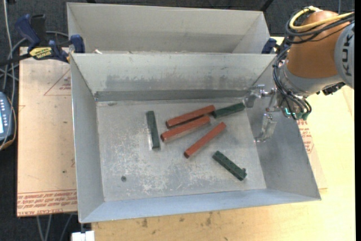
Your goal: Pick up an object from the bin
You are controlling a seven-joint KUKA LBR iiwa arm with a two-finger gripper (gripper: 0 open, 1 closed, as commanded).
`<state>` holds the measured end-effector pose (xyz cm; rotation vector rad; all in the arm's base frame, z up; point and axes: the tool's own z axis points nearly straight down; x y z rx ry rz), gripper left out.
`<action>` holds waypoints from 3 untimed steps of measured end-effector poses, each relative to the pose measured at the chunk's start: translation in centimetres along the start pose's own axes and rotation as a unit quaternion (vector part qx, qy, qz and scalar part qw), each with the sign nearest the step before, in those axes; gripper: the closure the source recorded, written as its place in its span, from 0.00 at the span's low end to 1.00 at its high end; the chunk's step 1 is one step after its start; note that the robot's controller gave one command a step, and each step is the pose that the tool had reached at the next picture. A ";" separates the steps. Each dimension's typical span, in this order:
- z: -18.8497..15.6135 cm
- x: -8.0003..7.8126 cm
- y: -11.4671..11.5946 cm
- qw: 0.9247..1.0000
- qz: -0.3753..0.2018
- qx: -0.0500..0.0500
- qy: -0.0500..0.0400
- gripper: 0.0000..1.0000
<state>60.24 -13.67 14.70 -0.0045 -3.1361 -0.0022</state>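
- Where the bin [141,178] comes nearest us, we see a front green bar [229,166].
- Behind it lie three red-brown bars [183,129] and a left green bar [152,130].
- Farther right, the gripper [259,113] hangs spread and empty beside the back green bar [228,110].

We see a dull grey bin [169,73], its floor mottled with pale scuffs. Three bars in it are reddish brown: the upper red bar [190,115], the middle red bar [185,128] and the lower red bar [205,140]. Three more are dark green: the left green bar [153,130], the top green bar [228,110] and the bottom green bar [229,165]. Each is plain and single-coloured. The end effector [261,137] is silvery grey, and the arm's cover [310,53] is orange.
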 end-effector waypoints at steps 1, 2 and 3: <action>8.2 -4.3 3.1 1.000 -0.002 -0.001 -0.003 0.00; 7.6 -4.3 2.8 1.000 -0.001 0.001 -0.004 1.00; -7.4 -4.9 3.1 0.999 -0.043 0.002 -0.009 1.00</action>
